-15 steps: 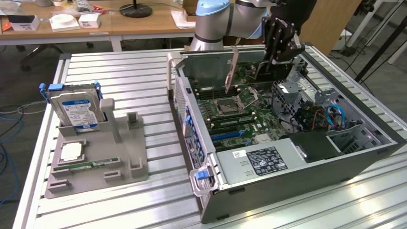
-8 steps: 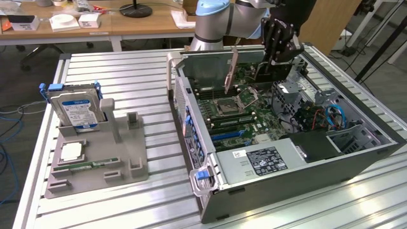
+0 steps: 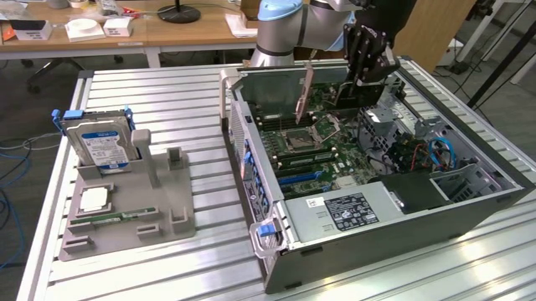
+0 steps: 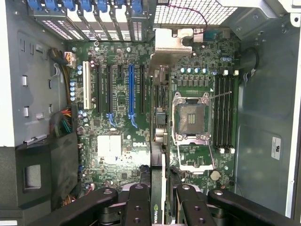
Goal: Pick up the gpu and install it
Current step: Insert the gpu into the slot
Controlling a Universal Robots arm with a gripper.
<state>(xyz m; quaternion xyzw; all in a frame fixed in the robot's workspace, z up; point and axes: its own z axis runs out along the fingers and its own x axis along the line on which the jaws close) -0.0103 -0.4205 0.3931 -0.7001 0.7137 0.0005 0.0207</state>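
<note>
Gpu [image 4: 159, 155] clamped edge-on in gripper [image 4: 162, 193], held clear above motherboard [image 4: 117, 117] inside open computer case [image 3: 377, 238]. Wrist view: card lined up between blue slot [image 4: 131, 89] and CPU socket [image 4: 192, 117]. Exterior view adds: case on slatted table [image 3: 150, 94]; grey holder [image 3: 125, 235] alongside, carrying upright hard drive [image 3: 99, 144] and flat memory stick [image 3: 113, 218].

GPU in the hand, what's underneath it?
The motherboard, with its expansion slots and CPU socket. The strip directly beneath the GPU is covered.
</note>
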